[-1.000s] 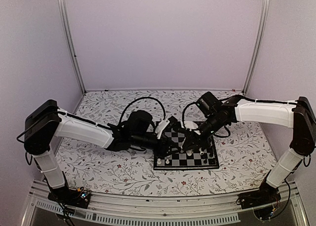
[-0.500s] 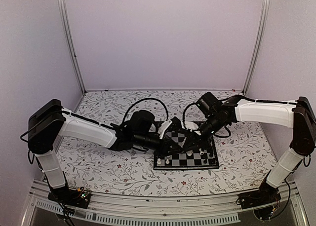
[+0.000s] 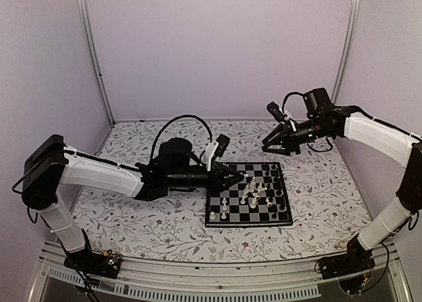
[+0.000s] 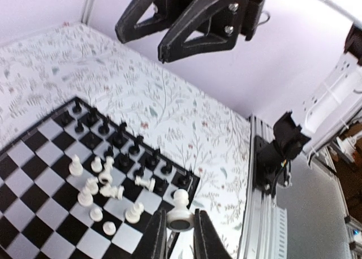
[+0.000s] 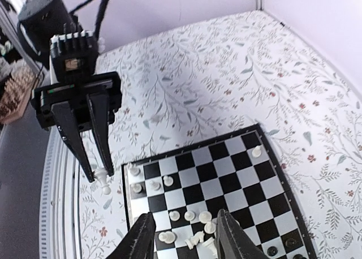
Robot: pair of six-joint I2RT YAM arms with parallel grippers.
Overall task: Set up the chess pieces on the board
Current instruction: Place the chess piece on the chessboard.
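Observation:
The board point(image 3: 232, 217) lies on the floral table, with black chess pieces point(image 3: 281, 191) in rows along its right side. A jumble of white pieces point(image 3: 252, 194), some toppled, fills its middle, and a few white pieces point(image 3: 221, 211) stand near its left edge. My left gripper point(image 3: 242, 177) hovers over the board's back left part, shut on a white pawn point(image 4: 181, 208). That pawn hangs between the left gripper point(image 4: 181, 228)'s fingers. My right gripper point(image 3: 266, 146) is raised behind the board. In the right wrist view the right gripper point(image 5: 184, 239) is open and holds nothing.
The floral table point(image 3: 151, 223) surrounds the board on all sides. A metal rail point(image 3: 198, 285) runs along the near edge, and pale walls close in the back and sides. In the left wrist view the right arm's base point(image 4: 277, 151) sits at the table edge.
The right gripper has opened and risen from the board towards the back right. The left gripper has closed on a white pawn and lifted it over the board.

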